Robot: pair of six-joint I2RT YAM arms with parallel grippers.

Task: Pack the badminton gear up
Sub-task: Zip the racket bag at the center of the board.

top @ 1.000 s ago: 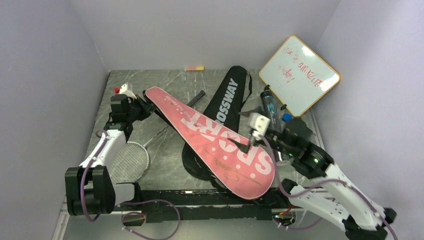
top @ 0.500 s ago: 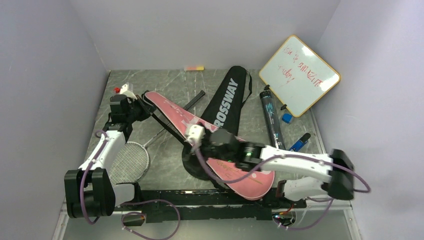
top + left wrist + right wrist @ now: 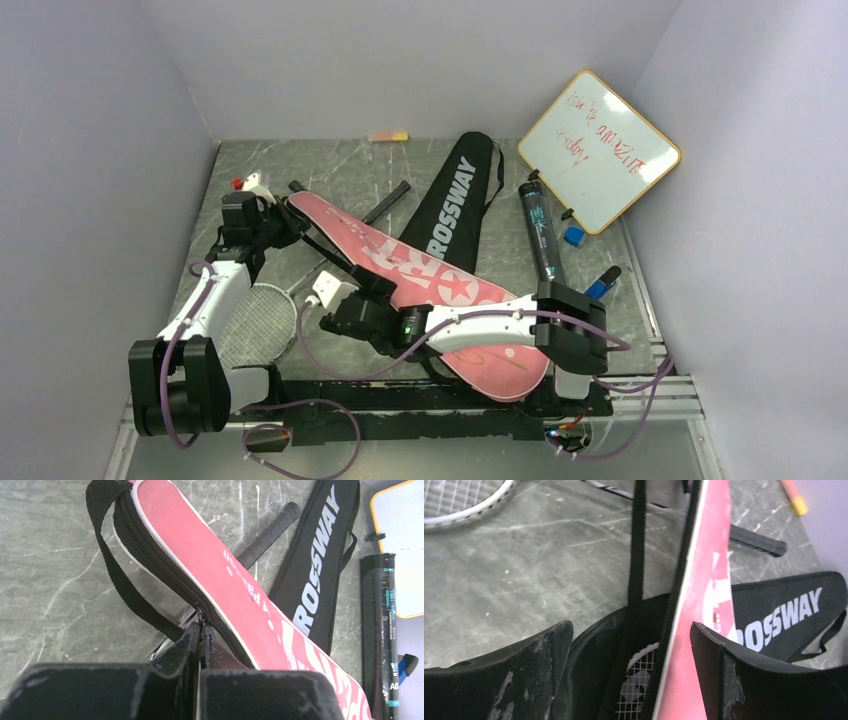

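Grips with tightly closed left gripper (image 3: pixel 200 640) the zipper (image 3: pixel 165 567) of long pink fabric "SPORT" cover (image 3: pixel 420 270), lying across black fabric "CROSSWAY" cover (image 3: pixel 455 200). Straddles its strap (image 3: pixel 636 555) with wide, empty right gripper (image 3: pixel 630 630). Shows racket strings (image 3: pixel 634 685) inside only in right wrist view.

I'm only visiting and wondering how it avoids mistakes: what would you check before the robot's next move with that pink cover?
1. Left gripper shut on the pink cover at its zip: ok.
2. Right gripper open, astride the cover's unzipped edge: ok.
3. Racket inside, strings showing through the opening: ok.
4. That racket fully seated: cannot tell.
5. White racket packed: not ok, it lies out on the table.
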